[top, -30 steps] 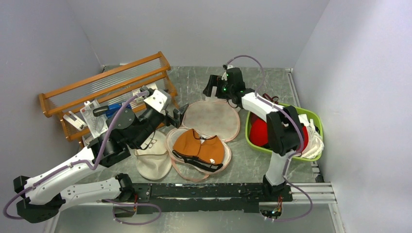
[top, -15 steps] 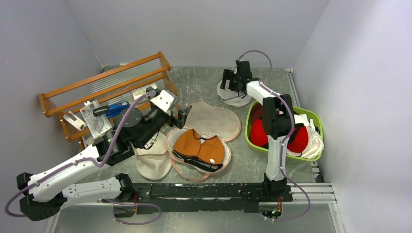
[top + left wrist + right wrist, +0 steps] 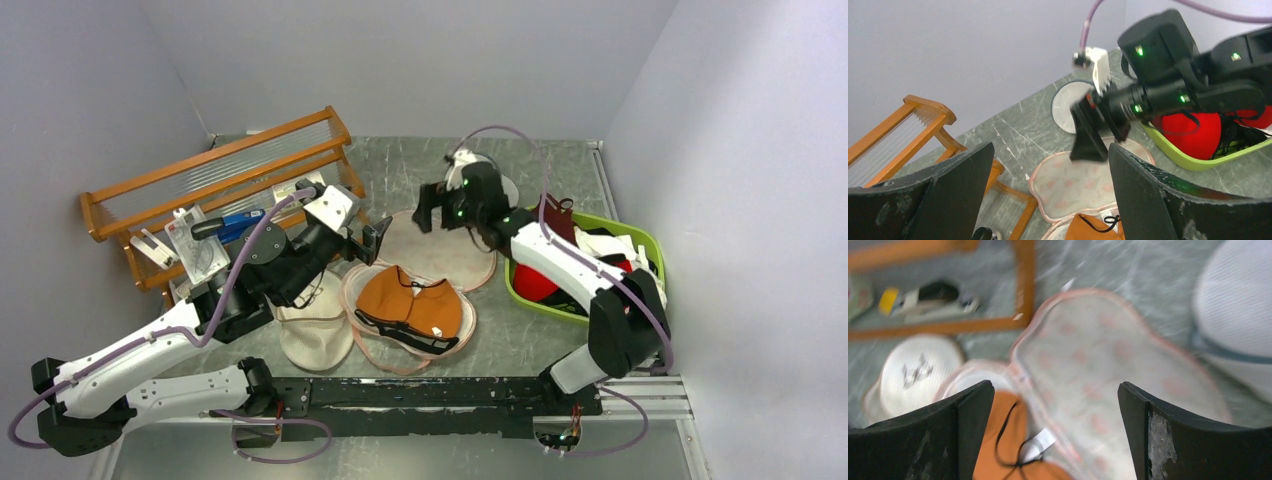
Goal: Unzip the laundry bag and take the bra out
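We see the left end effector [image 3: 370, 237] with its jaws spread wide and nothing between them; its two dark fingers [image 3: 955, 192] frame open air above the bench [image 3: 400, 165]. The right end effector [image 3: 430, 207] is likewise wide open and empty, and it faces the left one across a short gap without touching it. Under and between them lies the laundry bag [image 3: 440, 250], already unzipped and spread flat like a shell. Its far flap sits directly below the right end effector and fills the space between that one's fingers in the blurred wrist view, though we cannot tell whether they touch the fabric. The bra [image 3: 408, 305] rests in the bag's other half, on the near side of both end effectors, with its orange cups up and its black band along the near edge; neither end effector has hold of it. Near and to the left of the left end effector, a cream mesh bag [image 3: 315, 335] lies just beside the laundry bag's rim. Behind the right end effector a round white pouch [image 3: 1068, 100] lies on the bench, and to that end effector's right a green basket [image 3: 1188, 161] holds a red garment [image 3: 1198, 135]. A wooden rack [image 3: 215, 165] stands beyond the left end effector, on its left.
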Controlling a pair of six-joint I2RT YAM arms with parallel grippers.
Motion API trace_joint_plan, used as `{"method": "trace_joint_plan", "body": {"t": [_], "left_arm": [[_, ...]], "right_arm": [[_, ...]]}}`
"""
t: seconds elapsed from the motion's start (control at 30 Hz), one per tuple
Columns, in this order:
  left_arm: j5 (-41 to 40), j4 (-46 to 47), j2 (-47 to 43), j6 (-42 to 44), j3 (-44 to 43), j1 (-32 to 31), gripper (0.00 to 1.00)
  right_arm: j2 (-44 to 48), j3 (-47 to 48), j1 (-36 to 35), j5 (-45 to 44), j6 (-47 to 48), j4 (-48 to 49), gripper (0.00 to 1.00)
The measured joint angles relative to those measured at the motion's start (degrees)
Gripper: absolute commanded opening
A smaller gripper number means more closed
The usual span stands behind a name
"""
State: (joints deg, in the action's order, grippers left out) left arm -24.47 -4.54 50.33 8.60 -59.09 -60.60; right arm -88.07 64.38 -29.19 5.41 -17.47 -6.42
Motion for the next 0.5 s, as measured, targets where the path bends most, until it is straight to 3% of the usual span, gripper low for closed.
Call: {"method": "trace_joint_plan", "body": {"t": [0.1,0.23,0.5], "left_arm": [[0.0,0.0,-0.1,0.0,0.0,-0.1,0.95],[0.0,0.0,-0.1,0.0,0.0,-0.3,0.95],[0.0,0.0,-0.7,0.0,0.0,-1.0,0.96]], "right_arm": [[3.5,-6.5,-4.9,3.7,0.6,1.5,0.83],[6.2,-16.3,-4.9,6.8,0.5,1.4,0.64],[14.3,-29.2,2.5,13.7,-1.0,1.3,0.54]]}}
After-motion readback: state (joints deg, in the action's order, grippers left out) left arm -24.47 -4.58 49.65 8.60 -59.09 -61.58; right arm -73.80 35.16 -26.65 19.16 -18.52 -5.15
